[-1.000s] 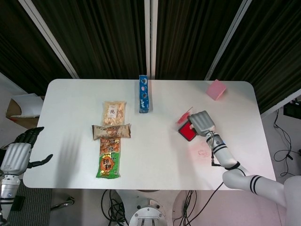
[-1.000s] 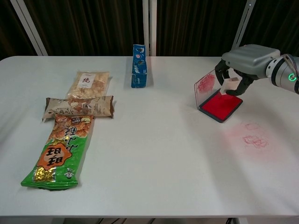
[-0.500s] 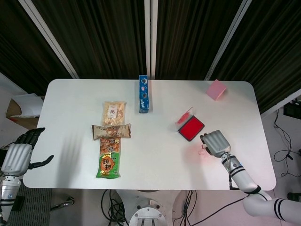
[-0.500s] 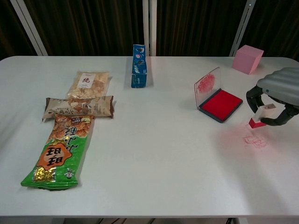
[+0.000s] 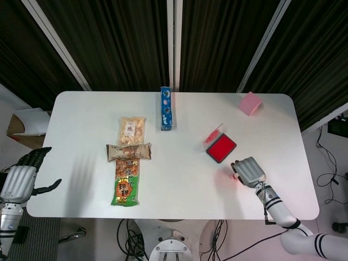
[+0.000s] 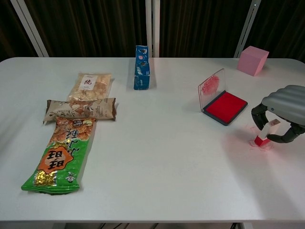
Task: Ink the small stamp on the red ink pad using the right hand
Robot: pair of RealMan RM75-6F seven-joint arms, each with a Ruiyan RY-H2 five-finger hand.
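The red ink pad (image 5: 221,148) (image 6: 225,107) lies open right of the table's middle, its clear lid (image 6: 211,86) standing up on the left side. My right hand (image 5: 248,171) (image 6: 281,112) is nearer the front edge, to the right of the pad. It holds the small stamp (image 6: 264,133) (image 5: 235,175) between its curled fingers. The stamp stands upright with its red base down on a red-smudged patch of table, apart from the pad. My left hand (image 5: 22,176) hangs off the table's left side, fingers spread and holding nothing.
A pink block (image 5: 249,103) (image 6: 252,60) sits at the back right corner. A blue box (image 5: 167,109) (image 6: 141,67) stands at the back centre. Three snack bags (image 5: 129,157) (image 6: 71,129) lie in a column on the left.
My right hand carried the stamp off the ink pad, toward the front right, and lowered it onto the red-stained spot on the table. The left hand has not moved.
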